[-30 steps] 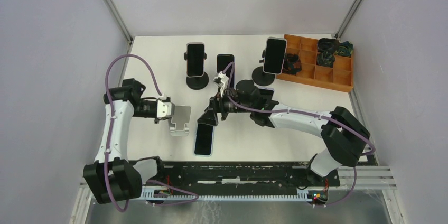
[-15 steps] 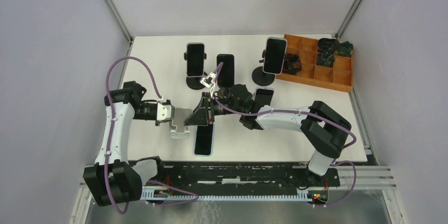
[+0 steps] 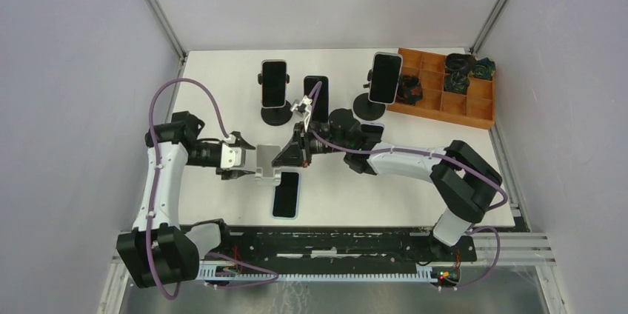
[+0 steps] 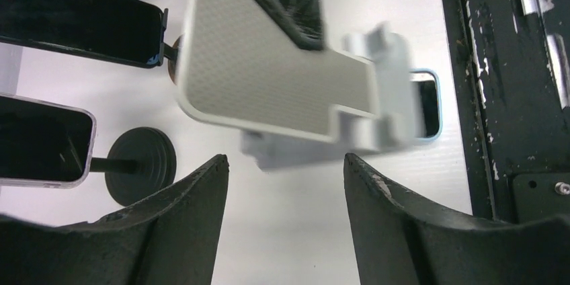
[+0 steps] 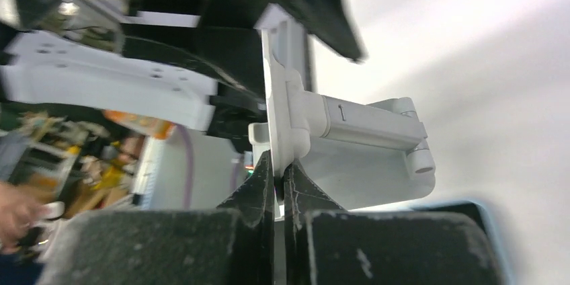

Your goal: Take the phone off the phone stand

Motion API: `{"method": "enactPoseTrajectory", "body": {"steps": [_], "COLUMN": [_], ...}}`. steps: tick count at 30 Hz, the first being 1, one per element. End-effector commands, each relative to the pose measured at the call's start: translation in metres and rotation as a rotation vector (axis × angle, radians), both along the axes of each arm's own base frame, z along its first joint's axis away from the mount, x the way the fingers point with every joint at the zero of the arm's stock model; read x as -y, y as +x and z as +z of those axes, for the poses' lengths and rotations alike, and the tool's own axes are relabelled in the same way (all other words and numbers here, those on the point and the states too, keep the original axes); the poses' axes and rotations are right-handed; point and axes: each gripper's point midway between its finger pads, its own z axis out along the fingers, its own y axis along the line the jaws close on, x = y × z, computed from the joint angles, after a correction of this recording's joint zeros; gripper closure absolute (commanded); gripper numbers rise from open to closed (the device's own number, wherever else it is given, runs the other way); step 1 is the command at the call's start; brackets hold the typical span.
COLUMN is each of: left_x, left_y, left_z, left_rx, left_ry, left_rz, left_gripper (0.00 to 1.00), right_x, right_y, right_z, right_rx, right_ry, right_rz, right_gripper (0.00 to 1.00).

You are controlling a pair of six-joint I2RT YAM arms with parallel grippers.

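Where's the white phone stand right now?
Top view, left of centre: the white phone stand is pinched by the right hand, with the open left hand to its left and the flat-lying phone just nearer the bases.

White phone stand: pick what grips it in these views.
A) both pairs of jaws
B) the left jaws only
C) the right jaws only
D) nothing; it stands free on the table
C: in the right wrist view the right jaws are pinched shut on the edge of the white phone stand, while in the left wrist view the left jaws stand open and do not grip it.
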Motion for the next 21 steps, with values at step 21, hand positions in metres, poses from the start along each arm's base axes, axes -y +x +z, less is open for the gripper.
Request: {"method": "enactPoseTrajectory", "body": {"steps": [21], "left_x": [0.007], "left_y": [0.011], "left_z": [0.006], "left_rx": [-0.213], "left_ry": [-0.025], "left_rz": [0.049], "left_gripper": [0.54], "right_x": [-0.020], "right_y": [0.037], "right_z": [-0.040], "right_rx": [0.493], "right_ry": [-0.215], "right_rz": [-0.052], "right_gripper": [1.00]}}
